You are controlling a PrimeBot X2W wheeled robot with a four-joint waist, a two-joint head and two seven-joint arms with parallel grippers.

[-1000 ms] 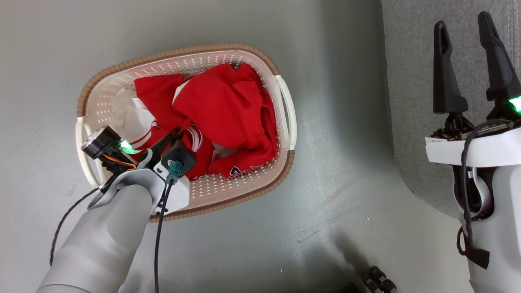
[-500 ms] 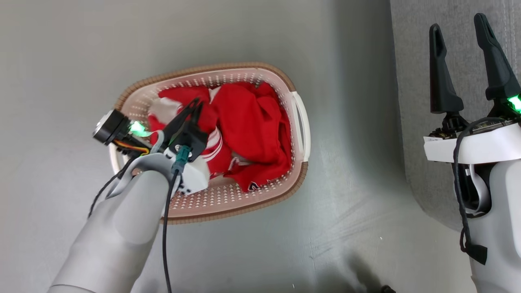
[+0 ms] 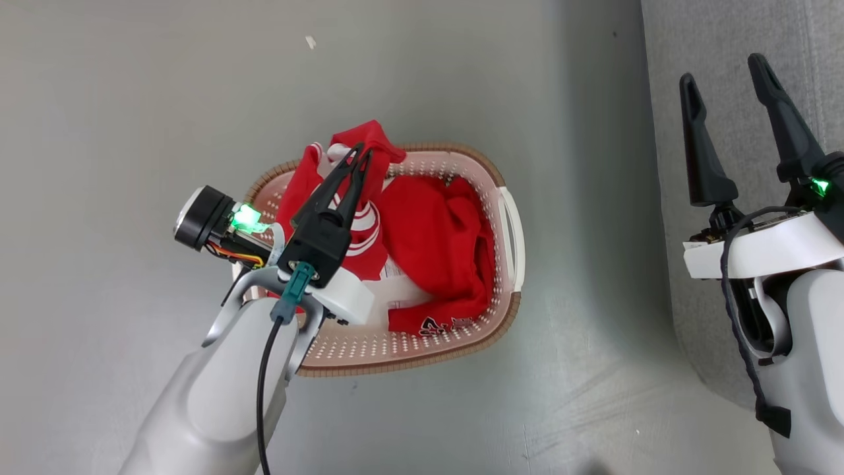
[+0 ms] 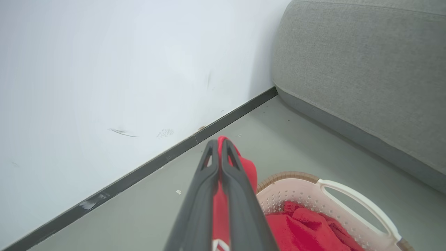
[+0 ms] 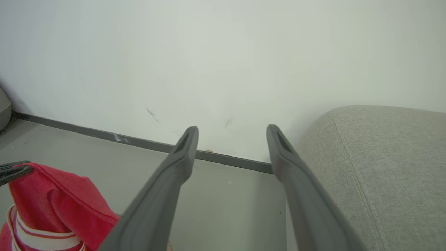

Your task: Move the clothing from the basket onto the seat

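Note:
My left gripper [image 3: 361, 151] is shut on a red garment with white stripes [image 3: 343, 218], which hangs from its tips above the cream basket [image 3: 508, 218]; the pinched cloth [image 4: 244, 167] shows between the closed fingers [image 4: 205, 181]. A second red garment [image 3: 435, 244] with a dark logo near its hem lies in the basket. To the right is the grey seat [image 3: 725, 39], and over its edge my right gripper [image 3: 722, 69] stands open with nothing in it. The right wrist view has the lifted garment [image 5: 59, 209] at lower left and the seat [image 5: 383, 167] at right.
The basket stands on a bare grey floor [image 3: 132, 132]. A white wall [image 4: 104, 69] with a dark baseboard [image 4: 156, 160] runs behind the basket and meets the seat [image 4: 366, 69].
My left gripper has risen out of the basket with the striped red garment in its grip. The head camera has shifted, so the basket sits lower and further right in its view.

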